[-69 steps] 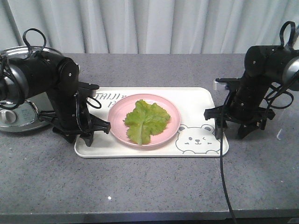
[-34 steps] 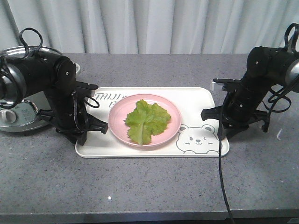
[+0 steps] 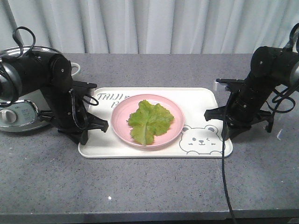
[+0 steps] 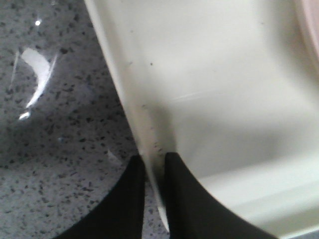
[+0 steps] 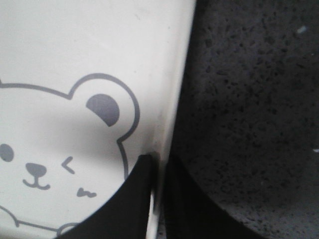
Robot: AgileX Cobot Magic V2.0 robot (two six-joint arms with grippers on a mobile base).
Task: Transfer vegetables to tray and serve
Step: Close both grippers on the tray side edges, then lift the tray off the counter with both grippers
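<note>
The jaws of the left gripper (image 4: 153,164) are drawn narrow, and the left rim of the tray (image 4: 209,89) is pinched between them, one finger inside the rim and one outside over the table (image 4: 55,149). The right gripper (image 5: 158,162) is closed in the same way on the right rim, just beside the ear of the printed bear (image 5: 60,149). From the front, both sets of black fingers can be seen reaching down to the tray rim, and the grey lettering is partly covered by the pink plate (image 3: 119,116). The tray is not lifted off the table. The vegetables (image 3: 149,120) are seen lying on the pink plate at the middle of the tray, between the two grippers and apart from both.
</note>
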